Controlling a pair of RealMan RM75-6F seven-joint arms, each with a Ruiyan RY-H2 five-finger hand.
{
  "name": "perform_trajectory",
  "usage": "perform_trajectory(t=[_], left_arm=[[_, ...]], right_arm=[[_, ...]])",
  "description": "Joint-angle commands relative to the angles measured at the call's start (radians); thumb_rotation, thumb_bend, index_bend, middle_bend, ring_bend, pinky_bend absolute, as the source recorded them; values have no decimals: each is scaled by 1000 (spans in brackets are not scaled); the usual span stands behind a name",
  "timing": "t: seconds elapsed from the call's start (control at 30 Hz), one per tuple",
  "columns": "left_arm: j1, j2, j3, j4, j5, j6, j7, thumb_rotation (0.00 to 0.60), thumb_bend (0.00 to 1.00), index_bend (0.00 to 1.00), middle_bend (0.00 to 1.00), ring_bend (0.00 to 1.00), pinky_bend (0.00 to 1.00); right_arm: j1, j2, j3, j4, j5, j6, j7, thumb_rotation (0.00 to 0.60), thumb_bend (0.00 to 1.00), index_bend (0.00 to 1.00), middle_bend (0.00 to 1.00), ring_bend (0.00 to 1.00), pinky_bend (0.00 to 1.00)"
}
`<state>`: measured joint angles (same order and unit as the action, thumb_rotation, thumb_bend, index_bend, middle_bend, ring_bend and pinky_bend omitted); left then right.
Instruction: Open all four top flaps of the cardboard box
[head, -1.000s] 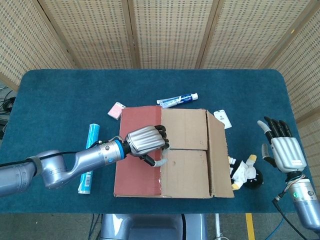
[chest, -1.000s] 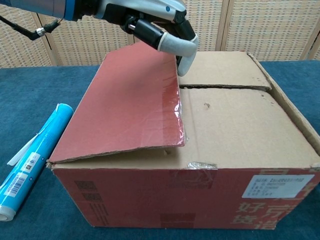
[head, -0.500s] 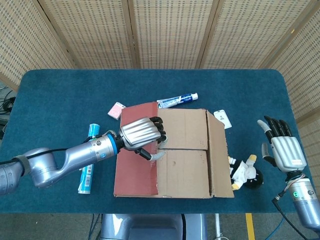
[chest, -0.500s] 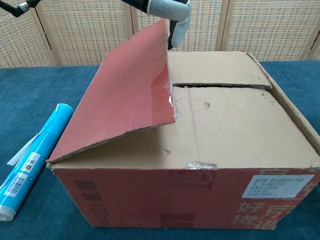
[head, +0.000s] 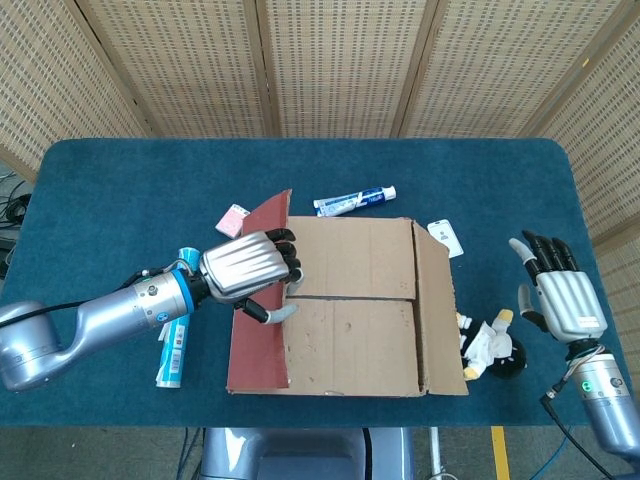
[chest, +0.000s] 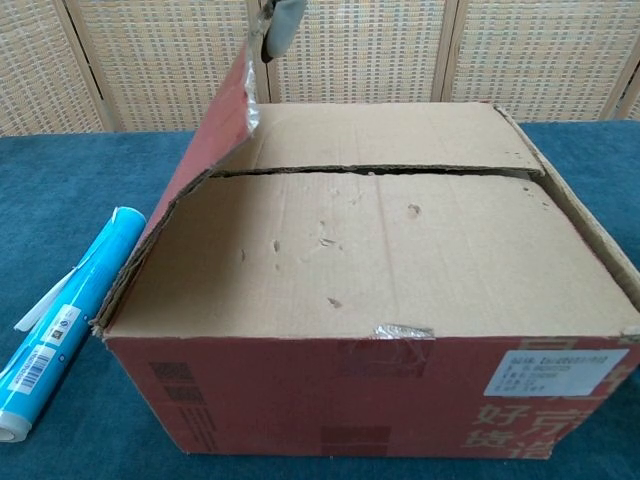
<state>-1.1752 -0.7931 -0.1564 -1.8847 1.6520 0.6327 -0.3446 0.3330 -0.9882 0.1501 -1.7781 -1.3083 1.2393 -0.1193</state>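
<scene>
1. Cardboard box sits at the near edge of the blue table, red printed front wall facing the chest camera. All places below are given against it.
2. Near inner flap, over the box's front half: lies flat and shut, a strip of torn tape at its front edge. Not started.
3. Far inner flap, behind the seam across the box top: also flat and shut.
4. Right outer flap, along the box's right side: looks folded out and down. I judge it done, though its exact angle is hard to read.
5. Left outer flap, along the box's left side: raised steeply, red face outward, not yet laid back.
6. Left hand is at the top edge of that flap, fingers curled over the edge and thumb below, so it grips the flap. Chest view shows only a fingertip at the flap's top.
7. Right hand, well to the right of the box: fingers spread and upright, holding nothing.
8. Tally, by my judgement: one flap open, one partway, two inner flaps left.
9. Around the box: blue tube to the left, small toy just to the right, toothpaste tube behind.
</scene>
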Motion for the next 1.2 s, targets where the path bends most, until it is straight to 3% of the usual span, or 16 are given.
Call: perform_trajectory(t=[0.03,0.23,0.77,1.2], left_arm=[[26,42,13,-21,41,37,-17,134,446,480,472,308,164],[105,138,47,-42,104,132,-59,133,441,480,472,308,164],[244,242,133,-24,193,235,-151,131,427,480,472,308,164],[327,219,141,7,169,279,-124,128,411,473,472,308,164]], right_arm=[[1,1,1,-3,0,0,-2,600,712,78,27,0,0],[2,4,2,-11,-3,-1,-4,600,712,78,27,0,0],[15,2,6,-13,-3,-20,-5,600,713,75,27,0,0],[22,-2,8,-16,4,-27,-16,600,714,71,27,0,0]])
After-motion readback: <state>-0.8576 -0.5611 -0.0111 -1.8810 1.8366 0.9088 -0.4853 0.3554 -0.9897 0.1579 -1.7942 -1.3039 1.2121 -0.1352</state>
